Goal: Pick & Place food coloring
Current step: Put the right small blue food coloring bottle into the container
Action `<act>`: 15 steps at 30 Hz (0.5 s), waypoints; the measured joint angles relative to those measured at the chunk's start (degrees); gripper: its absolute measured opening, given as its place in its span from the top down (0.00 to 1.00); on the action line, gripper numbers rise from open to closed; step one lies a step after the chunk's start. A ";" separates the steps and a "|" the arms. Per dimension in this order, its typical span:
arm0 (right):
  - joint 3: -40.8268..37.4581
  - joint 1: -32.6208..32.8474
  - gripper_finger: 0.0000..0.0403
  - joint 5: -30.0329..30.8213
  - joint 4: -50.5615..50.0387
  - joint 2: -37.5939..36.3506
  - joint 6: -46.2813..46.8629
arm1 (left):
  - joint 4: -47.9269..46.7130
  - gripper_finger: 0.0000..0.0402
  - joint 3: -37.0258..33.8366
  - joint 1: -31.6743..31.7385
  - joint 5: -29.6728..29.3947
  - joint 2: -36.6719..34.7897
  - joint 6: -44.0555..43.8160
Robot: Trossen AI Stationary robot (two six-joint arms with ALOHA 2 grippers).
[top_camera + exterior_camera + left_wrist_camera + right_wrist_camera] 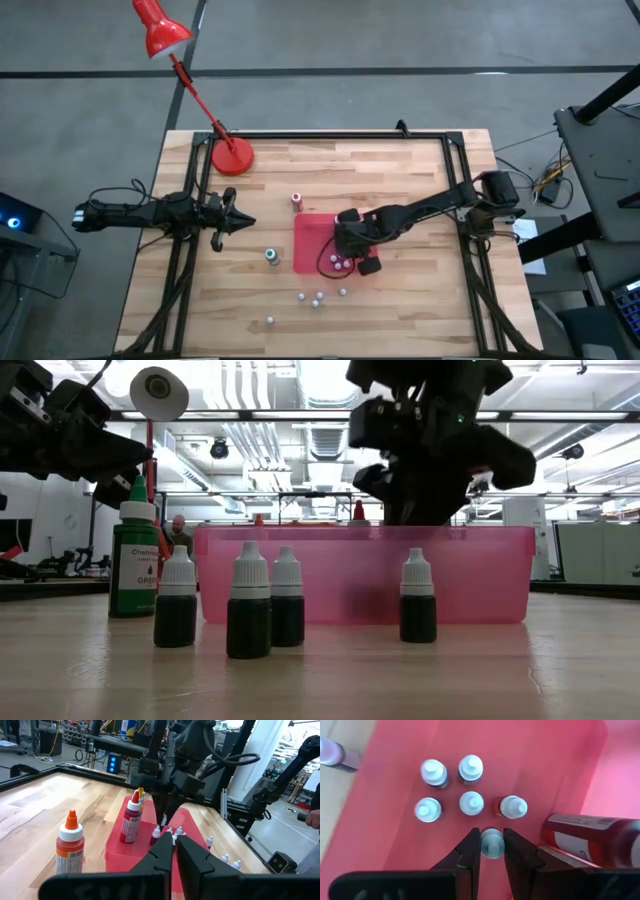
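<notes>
Food coloring bottle (491, 843) pinched by right fingers (492, 851) inside red tray (560, 765), left fingers (174, 851) closed, empty.

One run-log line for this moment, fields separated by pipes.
right gripper: over red tray, shut on small white-capped bottle | five small bottles upright in tray | left gripper: shut, empty, waiting at table's left

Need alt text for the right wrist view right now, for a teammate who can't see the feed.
Looking straight down, the right gripper is shut on the white cap of a small bottle over the red tray. Five more white-capped small bottles stand upright in the tray just beyond it, and a larger red bottle stands upright beside the gripper.
</notes>
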 joint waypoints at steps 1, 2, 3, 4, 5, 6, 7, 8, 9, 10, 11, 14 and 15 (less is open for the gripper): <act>-0.02 -0.09 0.85 0.01 0.19 0.15 0.01 | 0.00 1.00 0.00 0.01 0.00 0.00 -0.01; -0.02 -0.20 0.85 0.04 0.55 0.30 -0.03 | 0.00 1.00 0.00 0.00 0.00 0.00 -0.01; -0.02 -0.28 0.85 0.04 1.21 0.55 -0.14 | 0.00 1.00 -0.01 0.01 0.00 0.00 0.01; 0.00 -0.41 0.85 0.08 1.68 0.74 -0.12 | 0.00 1.00 -0.01 0.01 0.00 0.00 -0.01; -0.03 -0.49 0.85 -0.07 1.64 0.90 -0.04 | 0.00 1.00 -0.02 -0.01 0.02 0.00 0.02; -0.10 -0.65 0.85 -0.51 1.66 1.21 0.11 | 0.00 1.00 -0.01 0.01 0.00 0.00 0.02; -0.11 -0.76 0.85 -1.22 1.84 1.48 0.13 | 0.00 1.00 -0.02 0.02 0.00 0.00 0.02; -0.11 -0.82 0.85 -1.58 2.08 1.72 0.15 | 0.00 1.00 -0.02 0.02 0.01 0.00 0.00; -0.14 -0.91 0.85 -1.74 2.09 1.86 0.15 | 0.00 1.00 -0.02 0.02 0.00 0.00 0.00; -0.26 -0.98 0.85 -1.93 1.99 1.93 0.17 | 0.00 1.00 -0.02 0.01 0.00 0.00 0.00; -0.30 -0.98 0.85 -1.93 1.96 1.99 0.21 | 0.00 1.00 0.00 0.00 0.01 -0.01 0.01; -0.43 -1.12 0.85 -1.94 2.27 2.01 0.32 | 0.00 1.00 0.00 0.01 0.00 0.00 -0.01; -0.55 -1.21 0.85 -1.95 2.16 2.01 0.32 | 0.00 1.00 -0.02 -0.01 0.00 0.00 0.02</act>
